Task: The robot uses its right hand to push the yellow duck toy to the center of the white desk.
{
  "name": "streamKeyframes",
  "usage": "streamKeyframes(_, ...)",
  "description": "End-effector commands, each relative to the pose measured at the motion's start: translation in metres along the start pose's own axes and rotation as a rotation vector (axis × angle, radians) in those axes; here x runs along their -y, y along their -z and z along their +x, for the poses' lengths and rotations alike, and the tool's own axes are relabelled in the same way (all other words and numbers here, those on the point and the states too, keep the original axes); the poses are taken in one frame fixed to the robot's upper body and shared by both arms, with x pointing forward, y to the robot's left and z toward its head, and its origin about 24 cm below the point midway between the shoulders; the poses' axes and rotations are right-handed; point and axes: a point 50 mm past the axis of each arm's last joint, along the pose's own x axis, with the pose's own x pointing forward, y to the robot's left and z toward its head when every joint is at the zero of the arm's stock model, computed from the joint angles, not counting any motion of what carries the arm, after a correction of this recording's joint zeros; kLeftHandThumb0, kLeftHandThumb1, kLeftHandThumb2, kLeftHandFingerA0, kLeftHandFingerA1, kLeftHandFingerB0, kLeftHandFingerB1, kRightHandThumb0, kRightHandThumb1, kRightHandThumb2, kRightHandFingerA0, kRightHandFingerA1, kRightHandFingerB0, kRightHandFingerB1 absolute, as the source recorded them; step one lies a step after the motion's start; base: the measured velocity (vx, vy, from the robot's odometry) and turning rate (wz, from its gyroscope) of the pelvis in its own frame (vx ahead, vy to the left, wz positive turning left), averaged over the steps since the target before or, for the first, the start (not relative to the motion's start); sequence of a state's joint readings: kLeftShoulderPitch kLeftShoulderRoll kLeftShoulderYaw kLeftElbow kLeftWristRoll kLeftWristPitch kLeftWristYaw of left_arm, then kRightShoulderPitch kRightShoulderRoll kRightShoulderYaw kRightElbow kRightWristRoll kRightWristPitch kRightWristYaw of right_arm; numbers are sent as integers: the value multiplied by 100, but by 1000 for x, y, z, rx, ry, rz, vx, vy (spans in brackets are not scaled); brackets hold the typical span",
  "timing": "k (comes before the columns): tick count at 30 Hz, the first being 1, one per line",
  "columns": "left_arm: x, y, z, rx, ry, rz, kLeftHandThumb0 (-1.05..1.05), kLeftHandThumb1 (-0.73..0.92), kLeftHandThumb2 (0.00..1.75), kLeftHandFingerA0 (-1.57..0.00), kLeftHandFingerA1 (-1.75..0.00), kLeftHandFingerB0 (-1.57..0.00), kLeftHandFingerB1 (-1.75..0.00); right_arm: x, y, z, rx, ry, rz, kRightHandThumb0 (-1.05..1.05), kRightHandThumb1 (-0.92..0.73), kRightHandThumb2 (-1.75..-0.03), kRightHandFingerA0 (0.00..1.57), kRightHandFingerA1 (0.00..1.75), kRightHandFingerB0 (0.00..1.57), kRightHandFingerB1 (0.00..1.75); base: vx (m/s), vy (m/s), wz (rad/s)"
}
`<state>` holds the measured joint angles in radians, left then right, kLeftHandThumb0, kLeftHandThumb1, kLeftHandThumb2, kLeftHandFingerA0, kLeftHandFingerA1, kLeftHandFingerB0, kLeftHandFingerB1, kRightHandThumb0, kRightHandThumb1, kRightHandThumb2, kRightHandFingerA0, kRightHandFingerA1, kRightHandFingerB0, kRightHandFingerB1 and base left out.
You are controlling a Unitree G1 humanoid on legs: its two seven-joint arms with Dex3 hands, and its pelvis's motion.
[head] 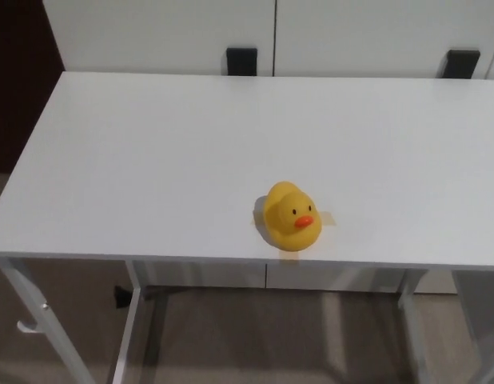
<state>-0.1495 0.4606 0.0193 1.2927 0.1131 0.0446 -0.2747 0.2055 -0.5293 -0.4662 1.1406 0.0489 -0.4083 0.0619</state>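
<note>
A yellow duck toy with an orange beak sits upright on the white desk, close to the front edge and a little right of the middle. It faces the camera and rests on crossed strips of tan tape. Neither of my hands shows in the head view.
Two black brackets stand at the desk's far edge against a white wall. The desk's front edge runs just below the duck, with white legs and the floor beneath. A dark area lies at the far left.
</note>
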Motion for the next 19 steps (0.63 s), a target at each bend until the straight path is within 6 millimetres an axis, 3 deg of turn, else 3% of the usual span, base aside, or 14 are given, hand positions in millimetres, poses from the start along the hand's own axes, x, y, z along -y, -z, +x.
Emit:
streamKeyframes(1,-8,0,-2,4,-35,-6,-31,60,80,-59,-91,-72,-77,5,-13,5,38,-84,-82,3,-20,-128,104,52,88,53,0,0,0)
streamKeyframes(6,-7,0,-2,6,-31,-9,-31,57,80,-56,-89,-73,-79,9,-12,4,27,-74,-47,5,-21,-134,100,52,84,53,0,0,0)
streamKeyframes(9,-11,2,-3,8,-35,-8,-29,56,84,-53,-88,-74,-80,7,-11,5,15,-92,-37,10,-22,-127,99,52,85,53,0,0,0)
streamKeyframes(13,-10,2,-3,7,-37,3,-27,57,84,-56,-89,-69,-74,6,-13,7,12,-107,-40,4,-19,-132,98,51,84,52,0,0,0)
streamKeyframes(19,-10,0,-3,9,-38,-18,-32,58,79,-59,-92,-73,-80,5,-17,8,28,-114,-49,6,-19,-135,99,52,81,54,0,0,0)
